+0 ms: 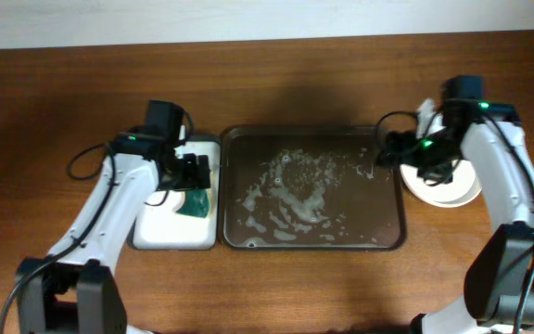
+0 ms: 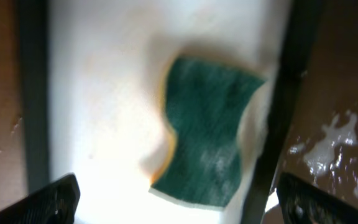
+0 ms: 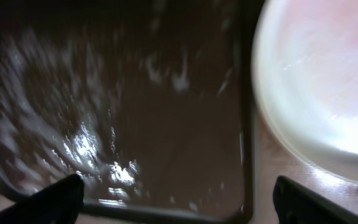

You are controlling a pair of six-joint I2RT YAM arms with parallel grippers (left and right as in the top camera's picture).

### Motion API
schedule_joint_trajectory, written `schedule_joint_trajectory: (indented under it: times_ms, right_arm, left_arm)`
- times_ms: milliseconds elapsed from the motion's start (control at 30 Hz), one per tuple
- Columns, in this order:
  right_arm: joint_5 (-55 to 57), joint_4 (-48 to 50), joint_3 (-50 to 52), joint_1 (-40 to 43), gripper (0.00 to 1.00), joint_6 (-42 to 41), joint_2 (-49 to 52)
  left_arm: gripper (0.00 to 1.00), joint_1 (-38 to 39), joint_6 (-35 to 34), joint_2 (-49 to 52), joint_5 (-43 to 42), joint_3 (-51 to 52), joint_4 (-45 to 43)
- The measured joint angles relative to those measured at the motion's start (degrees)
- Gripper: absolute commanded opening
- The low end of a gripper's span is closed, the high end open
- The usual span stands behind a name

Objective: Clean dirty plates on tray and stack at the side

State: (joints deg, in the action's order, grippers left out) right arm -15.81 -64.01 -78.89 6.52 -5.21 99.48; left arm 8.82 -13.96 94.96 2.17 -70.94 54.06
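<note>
The dark tray (image 1: 392,243) lies in the table's middle, wet with foam streaks and with no plates on it. It also shows in the right wrist view (image 3: 244,155). The plates (image 1: 457,190) stand stacked on the wood right of the tray, and a pale plate rim (image 3: 316,81) shows in the right wrist view. My right gripper (image 1: 389,153) is open and empty above the tray's right edge, beside the stack. My left gripper (image 1: 196,172) is open and empty above a green sponge (image 2: 207,127).
The green sponge (image 1: 195,202) lies on a small white tray with a black rim (image 1: 170,232), left of the big tray. The tray's black rim (image 2: 33,99) shows in the left wrist view. Cables hang from both arms.
</note>
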Motion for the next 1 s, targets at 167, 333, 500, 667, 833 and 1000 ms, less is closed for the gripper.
schedule_joint_trajectory:
  times_ms: [167,333,500,667,833,1000]
  right_arm:
    - [4.7,-6.3,0.0,-7.0,0.99,1.0,-3.2]
    - [7.0,-3.4,3.4,-9.9,0.99,0.9,-18.5]
    - [9.2,6.4,18.1,-10.7,0.99,-0.6,-44.3]
    - [9.6,6.1,22.3,-10.7,0.99,-0.6,-56.3]
    - [9.8,6.2,22.6,-10.7,0.98,-0.6,-56.6]
    - [9.8,6.2,22.6,-10.7,0.99,-0.6,-53.9]
  left_arm:
    - [1.00,-3.5,-2.1,-3.0,-3.4,-0.6,9.0]
    - [0.99,-3.5,-2.1,-16.9,-4.6,6.8,7.3]
    - [0.99,-3.5,-0.3,-43.4,-4.9,23.1,-4.7]
    - [0.99,-3.5,0.3,-59.8,-5.0,28.3,-5.7]
    - [0.99,-3.5,0.3,-63.7,-5.0,28.4,-5.5]
    - [0.99,-3.5,0.3,-63.7,-5.0,28.4,-5.4]
